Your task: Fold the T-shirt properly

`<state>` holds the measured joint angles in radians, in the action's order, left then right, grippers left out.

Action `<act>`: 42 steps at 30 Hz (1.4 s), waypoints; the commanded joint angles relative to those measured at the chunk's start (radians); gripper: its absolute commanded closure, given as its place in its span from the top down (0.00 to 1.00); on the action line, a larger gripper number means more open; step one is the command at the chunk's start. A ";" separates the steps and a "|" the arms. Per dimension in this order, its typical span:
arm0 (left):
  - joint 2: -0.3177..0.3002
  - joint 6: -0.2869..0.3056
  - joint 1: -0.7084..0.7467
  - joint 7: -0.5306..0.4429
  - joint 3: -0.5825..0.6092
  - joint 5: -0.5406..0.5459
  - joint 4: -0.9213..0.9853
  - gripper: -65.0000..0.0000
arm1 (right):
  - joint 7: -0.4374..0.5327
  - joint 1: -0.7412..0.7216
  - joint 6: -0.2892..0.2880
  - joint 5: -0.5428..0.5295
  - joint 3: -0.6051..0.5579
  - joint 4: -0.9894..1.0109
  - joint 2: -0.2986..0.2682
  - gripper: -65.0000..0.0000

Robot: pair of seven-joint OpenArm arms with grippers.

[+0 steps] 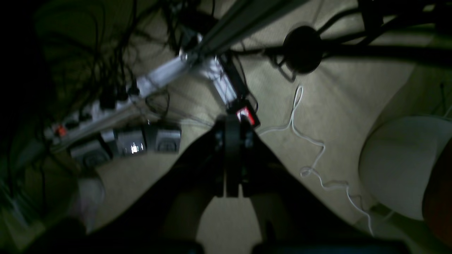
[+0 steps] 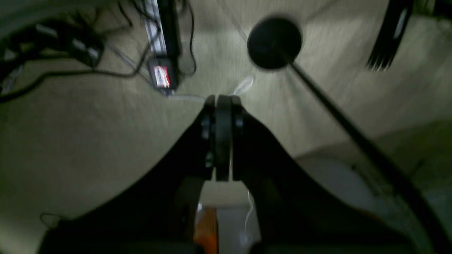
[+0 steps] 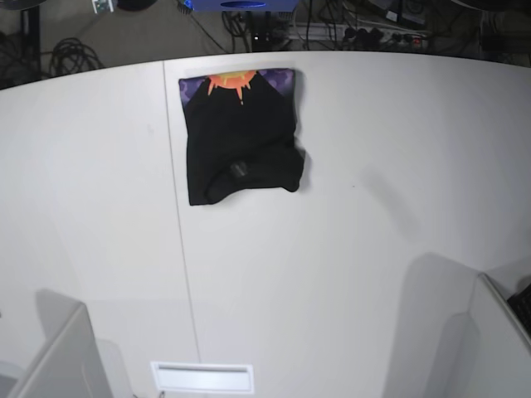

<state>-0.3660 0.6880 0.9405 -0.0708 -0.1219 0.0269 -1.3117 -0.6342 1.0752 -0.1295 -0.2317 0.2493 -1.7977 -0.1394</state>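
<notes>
The T-shirt [image 3: 241, 137] lies folded into a rough black rectangle on the far middle of the white table [image 3: 348, 249], with a strip of its purple and orange print showing along the far edge and a rumpled bulge at its near edge. Neither gripper appears in the base view. In the left wrist view my left gripper [image 1: 232, 123] is shut with nothing between its fingers, over a beige floor. My right gripper [image 2: 223, 102] is likewise shut and empty in the right wrist view. The T-shirt is in neither wrist view.
Power strips [image 1: 106, 109], tangled cables and a loose white cord [image 1: 310, 141] lie on the floor beyond the left gripper. A black round stand base [image 2: 274, 43] sits beyond the right one. Grey panels fill the base view's lower corners. A seam [image 3: 178, 224] runs down the table.
</notes>
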 commanded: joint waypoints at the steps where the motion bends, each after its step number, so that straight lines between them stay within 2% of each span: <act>1: -0.006 0.010 0.007 -0.011 0.000 0.005 0.021 0.00 | -0.006 0.009 0.000 0.002 0.005 0.020 -0.006 0.00; 5: -0.001 0.010 -0.059 -0.011 0.005 0.003 0.176 0.00 | -0.013 -0.037 0.000 0.004 -0.031 0.164 -0.024 0.00; 9: 0.002 0.010 -0.151 -0.011 0.005 0.003 0.324 0.00 | -0.008 -0.096 0.000 0.001 -0.209 0.301 -0.105 0.00; 13: 0.003 0.010 -0.246 -0.016 0.009 0.003 0.472 0.00 | -0.008 -0.201 0.000 0.001 -0.295 0.471 -0.113 0.00; 16: -0.003 0.010 -0.328 -0.017 0.103 0.003 0.596 0.00 | 0.015 -0.281 0.000 0.001 -0.322 0.599 -0.111 0.00; 21: 0.008 0.010 -0.495 -0.021 0.210 0.009 0.869 0.00 | 0.216 -0.412 0.000 0.001 -0.359 0.889 -0.113 0.00; 23: 0.040 0.010 -0.547 -0.021 0.216 0.006 0.950 0.00 | 0.308 -0.464 0.000 0.001 -0.359 1.010 -0.110 0.00; 27: 0.088 0.010 -0.613 -0.021 0.218 0.005 1.056 0.00 | 0.537 -0.577 0.000 0.001 -0.361 1.255 -0.107 0.00; 30: 0.127 0.010 -0.641 -0.022 0.218 0.005 1.067 0.00 | 0.733 -0.668 0.000 0.002 -0.361 1.409 -0.104 0.00; 33: 0.180 -0.169 -0.668 -0.022 0.218 0.005 1.070 0.00 | 0.877 -0.758 0.000 0.002 -0.361 1.536 -0.076 0.00; 34: 0.201 -0.233 -0.673 -0.022 0.218 0.005 1.070 0.00 | 0.887 -0.789 0.000 0.002 -0.361 1.567 -0.064 0.00; 35: 0.219 -0.273 -0.674 -0.024 0.218 0.005 1.070 0.00 | 0.879 -0.814 0.000 0.002 -0.361 1.588 -0.056 0.00; 38: 0.253 -0.348 -0.674 -0.099 0.218 0.005 1.073 0.00 | 0.856 -0.838 0.000 0.004 -0.361 1.602 -0.041 0.00; 42: 0.264 -0.379 -0.673 -0.171 0.218 0.005 1.075 0.00 | 0.879 -0.838 0.000 0.004 -0.361 1.602 -0.042 0.00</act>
<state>-0.0872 0.3134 0.2569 -0.2329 0.0952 0.0303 -0.2378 0.2401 0.2272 -0.1356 -0.2279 -0.1116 -0.2001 -0.1722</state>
